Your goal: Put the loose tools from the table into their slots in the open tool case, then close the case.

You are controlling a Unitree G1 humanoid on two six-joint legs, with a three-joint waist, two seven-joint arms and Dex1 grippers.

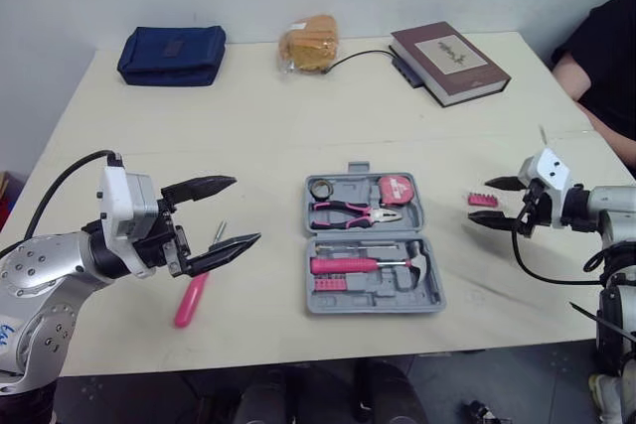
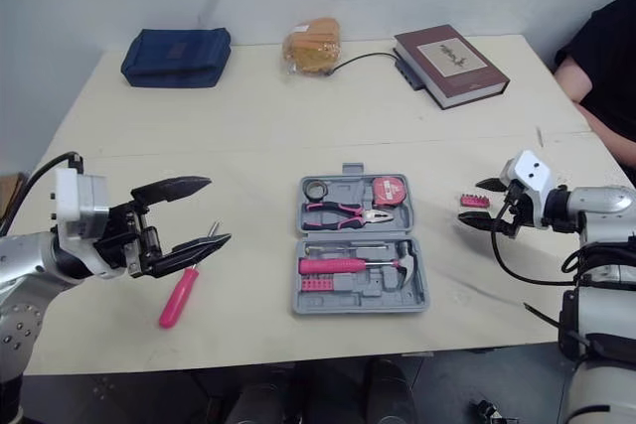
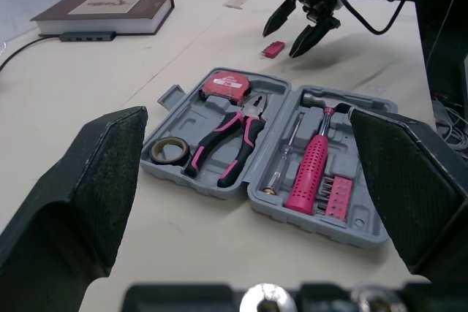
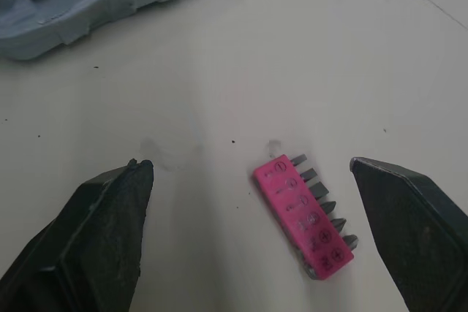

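Observation:
The grey tool case [image 1: 370, 290] lies open at the table's middle, holding tape, pliers, a tape measure, a pink-handled hammer and a bit set. A pink-handled screwdriver [image 1: 193, 294] lies loose on the table left of the case, just below my left gripper [image 1: 227, 213], which hovers open and empty. A pink bit holder [image 1: 483, 200] rests right of the case; in the right wrist view the bit holder [image 4: 305, 214] sits between the spread fingers. My right gripper [image 1: 501, 202] is open around it, not touching.
At the far edge lie a blue pouch [image 1: 173, 54], a wrapped bread bag [image 1: 309, 44] and a brown book [image 1: 450, 62] beside a hub with a cable. A person's arm [image 1: 596, 96] reaches in at the right edge.

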